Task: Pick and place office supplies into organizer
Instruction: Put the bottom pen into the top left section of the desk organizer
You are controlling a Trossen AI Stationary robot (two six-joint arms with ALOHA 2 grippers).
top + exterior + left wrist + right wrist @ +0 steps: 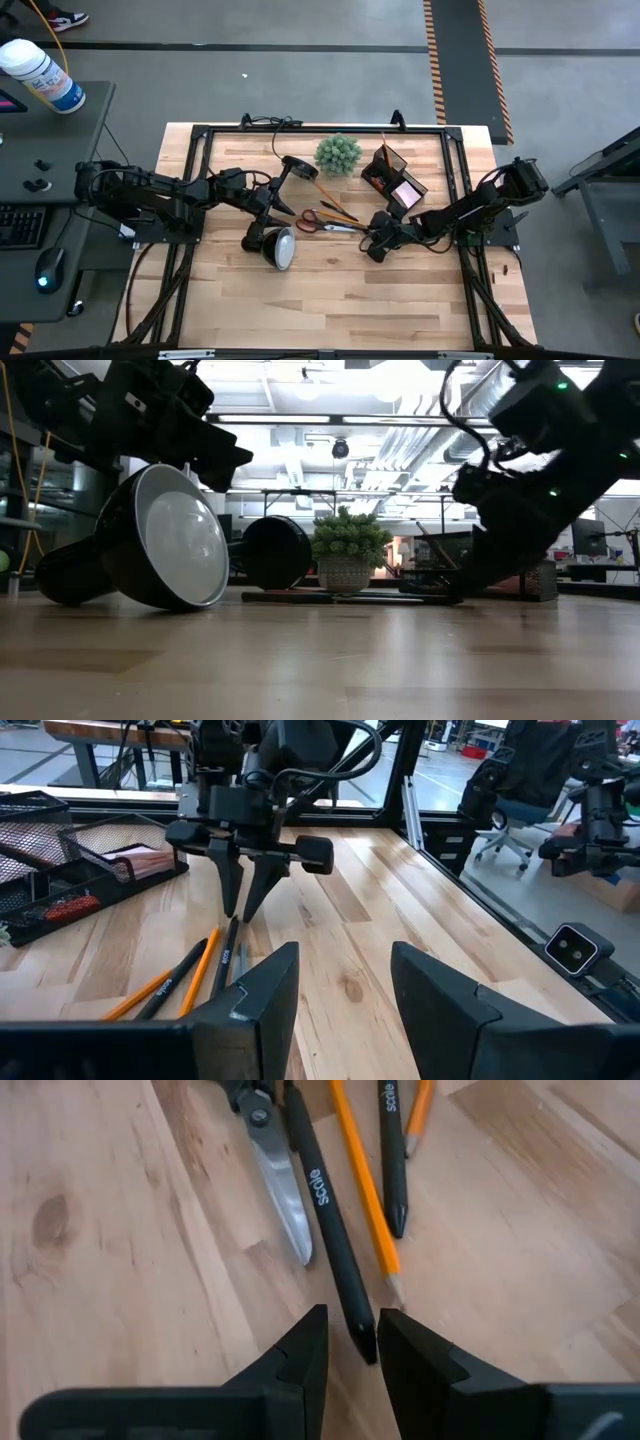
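Right gripper (350,1342) hangs low over the counter (400,290), fingers narrowly parted astride the black pen's (330,1220) tip beside the scissors (275,1180), apparently to pinch it for the organizer (395,180); left gripper (345,990) waits partly open.

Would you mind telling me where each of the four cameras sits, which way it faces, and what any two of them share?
High view: overhead, straight down on the table; both arms show.
Low view: table height, level past the lamp into the room; arms overhead.
Left wrist view: on the left arm; left gripper open, facing the right gripper.
Right wrist view: on the right arm, looking down; right gripper straddles the black pen, not yet gripping.
Shared: both wrist views show that pen and the orange pencil.
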